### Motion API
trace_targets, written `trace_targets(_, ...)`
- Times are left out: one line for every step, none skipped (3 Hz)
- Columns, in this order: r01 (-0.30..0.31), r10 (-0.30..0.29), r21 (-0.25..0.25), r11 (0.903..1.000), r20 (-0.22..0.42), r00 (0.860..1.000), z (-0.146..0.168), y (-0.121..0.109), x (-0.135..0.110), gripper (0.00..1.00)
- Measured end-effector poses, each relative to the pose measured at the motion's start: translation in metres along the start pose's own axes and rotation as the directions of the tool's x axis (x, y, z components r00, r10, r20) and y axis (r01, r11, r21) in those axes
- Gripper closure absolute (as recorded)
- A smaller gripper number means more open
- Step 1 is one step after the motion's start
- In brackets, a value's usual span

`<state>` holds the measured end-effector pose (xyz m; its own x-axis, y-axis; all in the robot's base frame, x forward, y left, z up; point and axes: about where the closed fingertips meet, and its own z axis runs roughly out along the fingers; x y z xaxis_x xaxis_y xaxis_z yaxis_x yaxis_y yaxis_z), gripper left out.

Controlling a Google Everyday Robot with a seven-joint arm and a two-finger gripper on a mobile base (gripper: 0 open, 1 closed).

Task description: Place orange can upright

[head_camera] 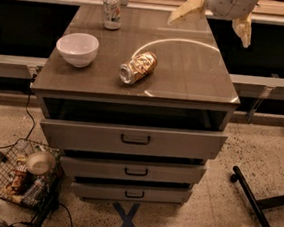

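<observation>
My gripper (208, 33) hangs at the top edge of the view, above the far right part of a grey drawer cabinet's top (196, 75). Its two pale yellow fingers (186, 9) are spread wide apart and hold nothing; it is released and touches no object.

The orange can (138, 67) lies on its side on the cabinet top, well apart from the gripper, nearer the camera than it and off to the picture's left of it. The can is not upright. One silver end faces the camera and the front left; its crinkled gold side catches the light.

Further left of the gripper, past the can, a white bowl (77, 48) sits open side up, near the can but not touching it. A pale can with red marks (110, 11) stands upright at the far edge of the top, about level with the gripper and well to its left.

Below the gripper, the cabinet's top drawer (134, 139) is pulled partly out. Far down and left of it, on the speckled floor, a wire basket (5, 172) holds assorted items. A blue tape cross (129, 224) marks the floor before the cabinet.
</observation>
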<state>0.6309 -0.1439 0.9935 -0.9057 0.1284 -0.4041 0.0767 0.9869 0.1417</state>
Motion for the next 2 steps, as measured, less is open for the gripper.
trace_targets(-0.047,0.046,-0.011,0.9988,-0.032,0.998,0.006,-0.002,0.001,0.00)
trace_targets(-0.146,0.144,-0.007,0.9892,-0.114,0.983,0.021,0.011,-0.003,0.00)
